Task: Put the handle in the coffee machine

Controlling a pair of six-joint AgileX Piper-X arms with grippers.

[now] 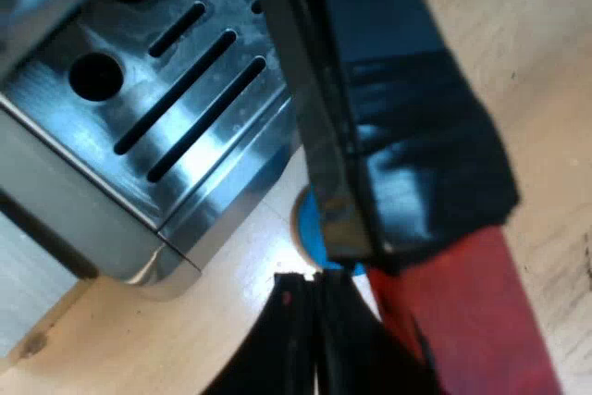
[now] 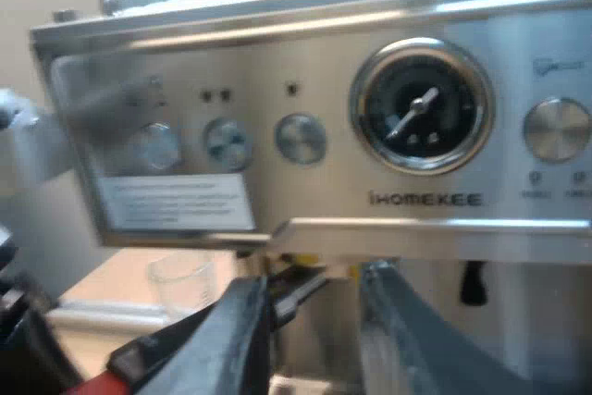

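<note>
Handle (image 1: 407, 117) is beside the shut, empty left gripper (image 1: 310, 284), head tucked under the machine (image 2: 277, 62) front; right gripper (image 2: 319, 279) is spread wide, empty. Best lifted square, then twisted.

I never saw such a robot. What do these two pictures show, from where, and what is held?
Each camera rides on one arm's wrist. The left wrist view looks down on the slotted metal drip tray of the silver espresso machine, on a light wooden table. The dark handle with a red end runs beside the left gripper; it is not gripped. The right wrist view faces the machine's front with a round gauge; the right gripper is open, holding nothing.
</note>
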